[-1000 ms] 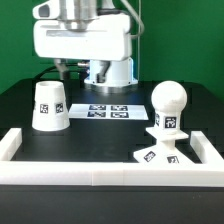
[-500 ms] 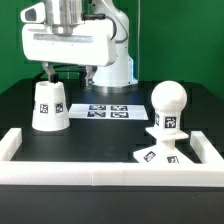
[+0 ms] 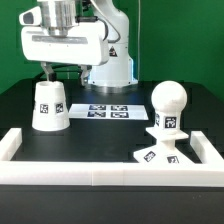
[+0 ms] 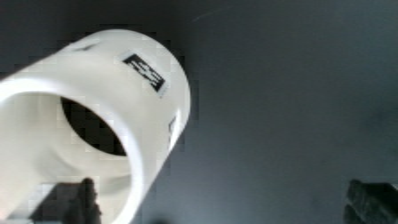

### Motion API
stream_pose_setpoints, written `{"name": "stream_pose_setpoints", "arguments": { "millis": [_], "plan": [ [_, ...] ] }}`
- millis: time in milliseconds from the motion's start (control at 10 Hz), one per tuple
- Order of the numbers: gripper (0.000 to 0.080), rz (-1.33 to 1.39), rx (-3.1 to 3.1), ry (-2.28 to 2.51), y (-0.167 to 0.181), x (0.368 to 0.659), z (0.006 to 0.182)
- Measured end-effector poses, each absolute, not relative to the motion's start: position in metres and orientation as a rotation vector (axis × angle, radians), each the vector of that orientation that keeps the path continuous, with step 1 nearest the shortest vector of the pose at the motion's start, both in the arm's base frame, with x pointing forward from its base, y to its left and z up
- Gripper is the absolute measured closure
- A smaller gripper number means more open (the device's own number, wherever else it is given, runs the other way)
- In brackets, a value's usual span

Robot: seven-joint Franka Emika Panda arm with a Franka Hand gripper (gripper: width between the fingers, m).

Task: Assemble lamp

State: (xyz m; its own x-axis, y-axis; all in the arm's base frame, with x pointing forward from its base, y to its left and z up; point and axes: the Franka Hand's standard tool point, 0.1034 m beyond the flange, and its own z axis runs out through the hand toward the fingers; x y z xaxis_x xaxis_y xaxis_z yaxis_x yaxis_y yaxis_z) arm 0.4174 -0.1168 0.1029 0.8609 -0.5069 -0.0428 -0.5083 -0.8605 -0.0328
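Above the shade (image 3: 48,106), at the exterior view's left, my gripper (image 3: 62,72) hangs without touching it. On the right, near the rail (image 3: 100,169), the bulb (image 3: 168,108) stands on the base (image 3: 162,152). From the wrist view my fingers (image 4: 68,201) are spread wide, one over the shade's open top.

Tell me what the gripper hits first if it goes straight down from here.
Most likely the shade: the gripper hangs just above it, and the wrist view shows its rim by one finger. Depth is uncertain.
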Motion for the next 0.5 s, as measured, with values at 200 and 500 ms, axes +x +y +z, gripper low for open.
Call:
{"name": "stream_pose_setpoints", "arguments": {
  "millis": [200, 500],
  "plan": [
    [0.0101, 0.025, -3.014, 0.785, -0.118, 0.415, 0.096],
    [0.0101, -0.012, -3.052, 0.71, -0.128, 0.416, 0.085]
  ]
}}
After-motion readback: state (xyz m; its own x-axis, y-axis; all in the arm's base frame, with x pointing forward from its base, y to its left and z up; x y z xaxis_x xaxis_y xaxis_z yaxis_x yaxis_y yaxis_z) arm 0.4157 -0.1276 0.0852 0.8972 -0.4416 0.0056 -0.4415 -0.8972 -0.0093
